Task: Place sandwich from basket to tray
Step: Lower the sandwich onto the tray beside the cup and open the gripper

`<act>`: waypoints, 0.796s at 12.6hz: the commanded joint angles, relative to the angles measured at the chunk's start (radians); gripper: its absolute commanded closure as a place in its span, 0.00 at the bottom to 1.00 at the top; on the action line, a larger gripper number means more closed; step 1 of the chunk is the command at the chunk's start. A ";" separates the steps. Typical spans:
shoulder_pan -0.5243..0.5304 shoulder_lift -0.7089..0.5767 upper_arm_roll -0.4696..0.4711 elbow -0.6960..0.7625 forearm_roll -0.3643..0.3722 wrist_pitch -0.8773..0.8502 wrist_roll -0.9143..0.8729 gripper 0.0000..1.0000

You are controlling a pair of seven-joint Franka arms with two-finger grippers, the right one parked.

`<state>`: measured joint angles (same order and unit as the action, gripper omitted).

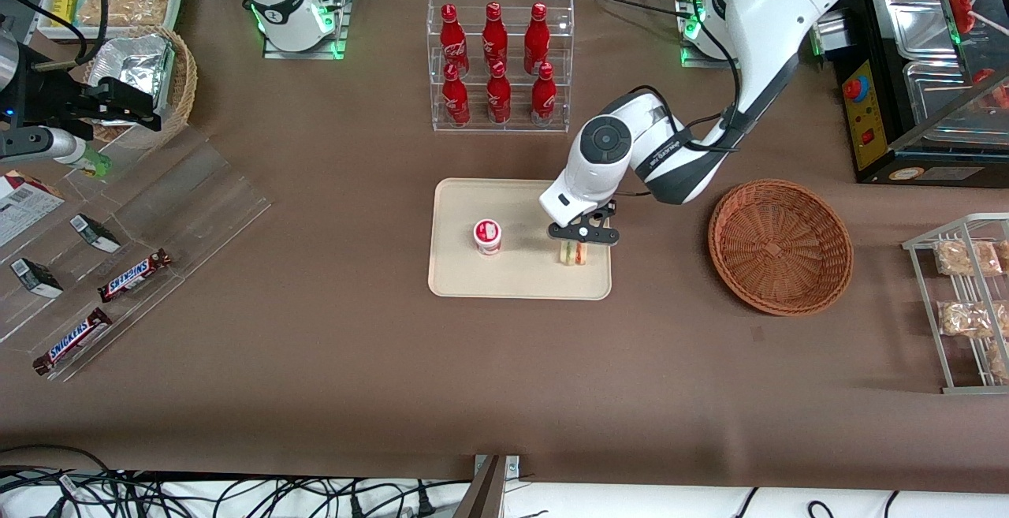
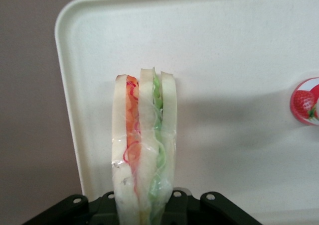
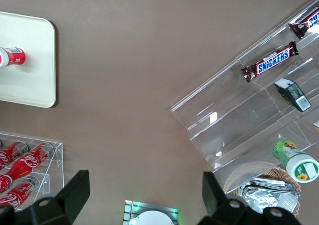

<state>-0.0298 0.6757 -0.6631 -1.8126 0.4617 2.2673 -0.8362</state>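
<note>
- The sandwich (image 1: 573, 253) is sitting over the tray (image 1: 473, 281), near the edge closest to the empty basket (image 1: 780, 246) and beside a small red-lidded cup (image 1: 488, 236).
- It is looking light, soft and easily crushed, with slippery clear wrap; pinching gently across the flat bread faces seems safest.
- The claw (image 1: 582, 237) is clamping the wedge by its upper end, bread slices pressed between its fingers.
- The left arm is reaching down over the tray, wrist pointing at the surface, sandwich hanging edge-on.
</note>
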 commanded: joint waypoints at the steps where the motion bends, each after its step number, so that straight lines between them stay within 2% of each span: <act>1: -0.051 0.024 0.042 0.032 0.026 -0.002 -0.027 1.00; 3: -0.085 0.031 0.077 0.032 0.028 0.003 -0.055 0.97; 4: -0.104 0.031 0.094 0.030 0.028 0.006 -0.066 0.91; 5: -0.117 0.030 0.106 0.032 0.028 0.005 -0.092 0.73; 6: -0.119 0.027 0.106 0.032 0.028 0.005 -0.125 0.47; 7: -0.119 0.021 0.106 0.032 0.028 -0.003 -0.144 0.12; 8: -0.116 0.010 0.105 0.032 0.026 -0.009 -0.158 0.00; 10: -0.107 -0.043 0.099 0.048 0.023 -0.078 -0.191 0.00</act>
<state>-0.1313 0.6869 -0.5732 -1.7836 0.4628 2.2560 -0.9857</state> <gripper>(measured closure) 0.458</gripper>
